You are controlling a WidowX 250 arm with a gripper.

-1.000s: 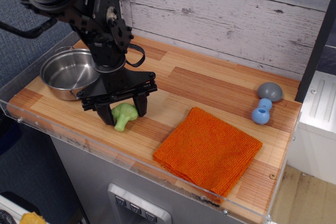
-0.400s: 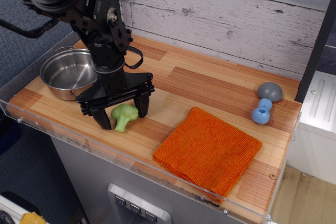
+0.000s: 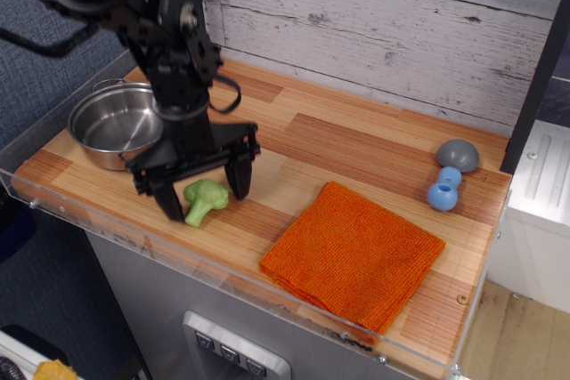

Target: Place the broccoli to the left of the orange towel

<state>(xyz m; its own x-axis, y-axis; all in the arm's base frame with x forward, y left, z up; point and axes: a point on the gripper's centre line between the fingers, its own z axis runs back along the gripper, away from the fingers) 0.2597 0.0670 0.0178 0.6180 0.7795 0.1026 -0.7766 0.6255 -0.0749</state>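
Showing: a wooden counter seen from above and in front, with a whitewashed plank wall behind it.
Counter: a wooden worktop [image 3: 356, 140] of light and reddish strips, running from the left edge to the right of the frame, with a clear plastic lip along its front.
Arm: a black robot arm comes down from the upper left of the frame, its gripper pointing nearly straight down at the counter.
Gripper: the gripper [image 3: 202, 188] sits in the left-centre of the frame, its two black fingers spread wide apart and holding nothing.
Broccoli: the broccoli [image 3: 204, 199], small and light green, lies on its side on the wood between the two fingers, its lumpy head toward the upper right and its stem pointing to the lower left. Whether either finger touches it is hard to tell.
Orange towel: the orange towel [image 3: 354, 254] lies flat in the lower centre of the frame, turned like a diamond, near the front edge.
Broccoli and towel: the broccoli is left of the towel, a clear strip of wood between them.
Pot: a shiny steel pot [image 3: 117, 123] stands at the left end of the counter, behind the gripper.
Blue toy: a blue dumbbell-shaped toy [image 3: 443, 188] lies at the right, touching a grey dome [image 3: 458, 155] just above it.
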